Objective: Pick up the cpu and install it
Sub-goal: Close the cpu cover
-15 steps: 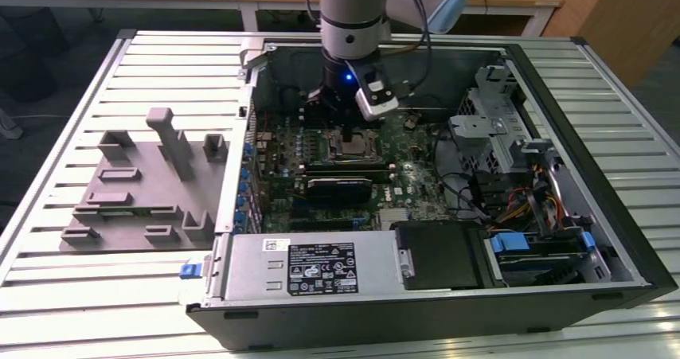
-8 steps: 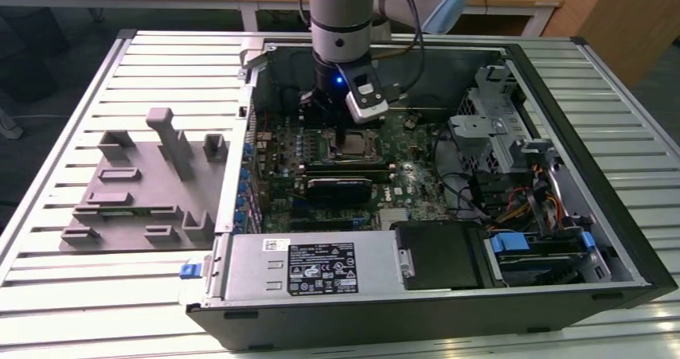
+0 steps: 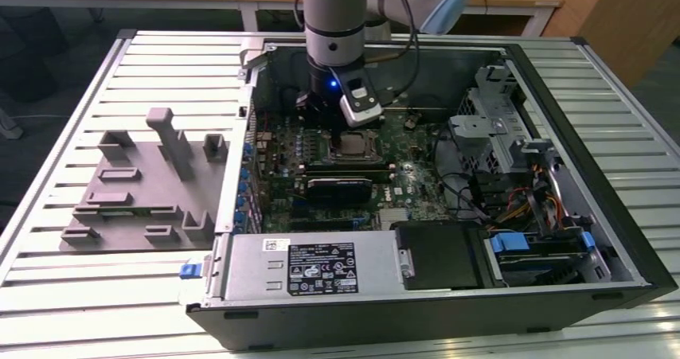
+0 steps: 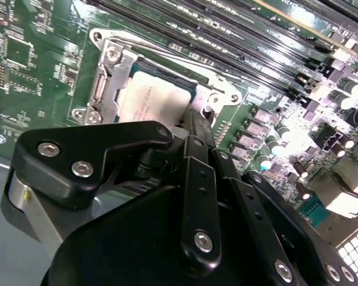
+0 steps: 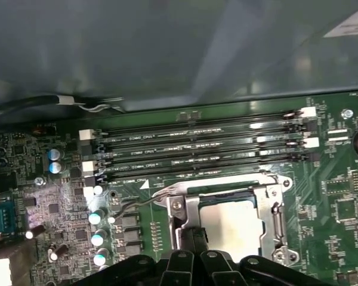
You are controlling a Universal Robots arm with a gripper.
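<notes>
The jaws are shut tight together and hold nothing. Their tips sit at the edge of the cpu (image 5: 235, 223), which lies flat in its metal frame (image 5: 180, 210) on the green board (image 5: 334, 196). Four long black slots (image 5: 197, 149) run beside it. In the exterior view, one open computer box (image 3: 447, 315) sits mid-frame on the table (image 3: 64, 295), with one grey block tray (image 3: 138, 196) at the left.

**Colours on my screens**

I am seeing the cpu (image 4: 152, 98) showing a pale silvery top inside a shiny metal frame (image 4: 107, 77). The board (image 4: 24, 53) is glowing green, striped by black memory slots (image 5: 197, 149). The gripper (image 4: 197, 122) is looking matte black, dotted with silver screws. The blocks (image 3: 138, 184) are showing plain grey, the table (image 3: 64, 136) pale and ribbed, the case (image 3: 425, 327) black.
</notes>
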